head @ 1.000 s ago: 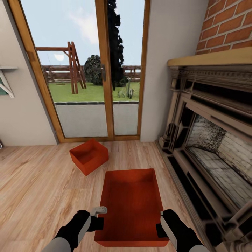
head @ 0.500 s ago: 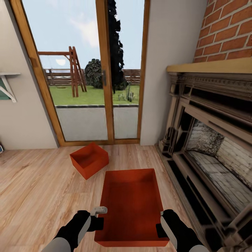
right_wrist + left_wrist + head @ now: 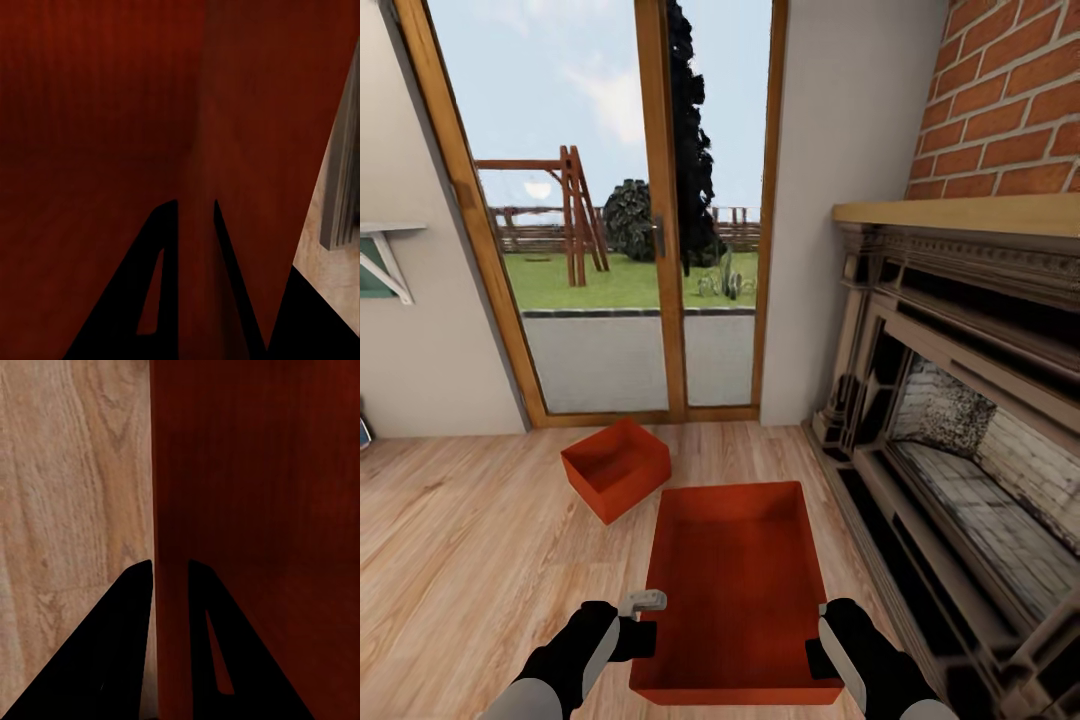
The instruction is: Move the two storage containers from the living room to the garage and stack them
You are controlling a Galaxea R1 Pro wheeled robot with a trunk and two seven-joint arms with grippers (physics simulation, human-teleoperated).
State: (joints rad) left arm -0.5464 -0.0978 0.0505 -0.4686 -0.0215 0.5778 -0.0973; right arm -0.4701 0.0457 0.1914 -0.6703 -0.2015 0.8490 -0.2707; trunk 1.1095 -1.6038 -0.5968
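**Two-Arm Grasp on the Near Storage Container, Living Room**

The left gripper (image 3: 643,640) is pinching the left wall of the near storage container (image 3: 738,585). In the left wrist view, one of its fingers (image 3: 124,645) is lying outside the wall, over the wood-plank flooring (image 3: 75,472), and the other is lying inside the bin, with the thin red-orange wall clamped between them.

The right gripper (image 3: 818,650) is pinching the opposite, right wall of the same container. In the right wrist view, one of its fingers (image 3: 146,292) is sitting inside the bin and the other outside, with the wall (image 3: 196,225) gripped between them.

The near storage container is extending forward from between the two grippers, open side up. Whether its base is touching the flooring cannot be told.

The second storage container (image 3: 616,468) is sitting on the wood-plank flooring beyond the left gripper's fingertips, turned at an angle, just apart from the far left corner of the held bin.

The wood-framed glass doors (image 3: 660,200) are standing beyond both bins. The dark carved fireplace (image 3: 960,400) is running along the side outboard of the right gripper.
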